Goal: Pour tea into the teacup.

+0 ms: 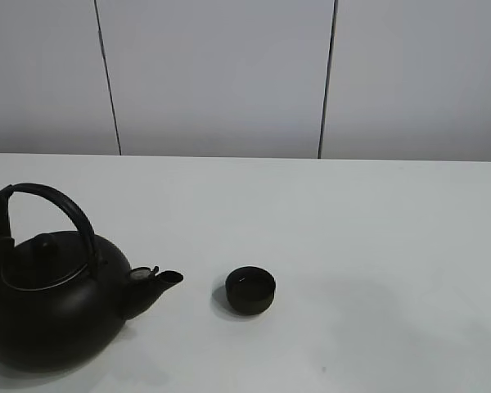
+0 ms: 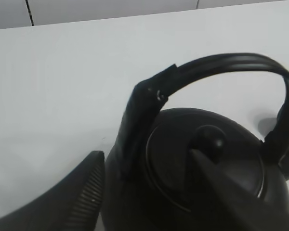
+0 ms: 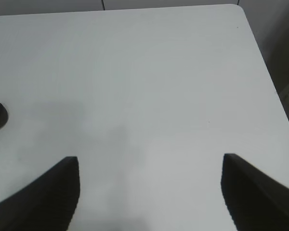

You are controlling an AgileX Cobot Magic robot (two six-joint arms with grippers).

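Exterior high view: teacup (image 1: 250,290), small, black, low and bowl-like, stands near centre of white table (image 1: 376,229), right of kettle (image 1: 53,307) spout (apart). Bare tabletop right and far. Left gripper (image 2: 149,192) spread around kettle, not pinching; right gripper (image 3: 149,192) spread wide, holding nothing.

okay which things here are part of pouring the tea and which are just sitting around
Part of the job: kettle, teacup, left gripper open at the kettle.

Just there: white table, grey wall panels, right gripper open over bare table.
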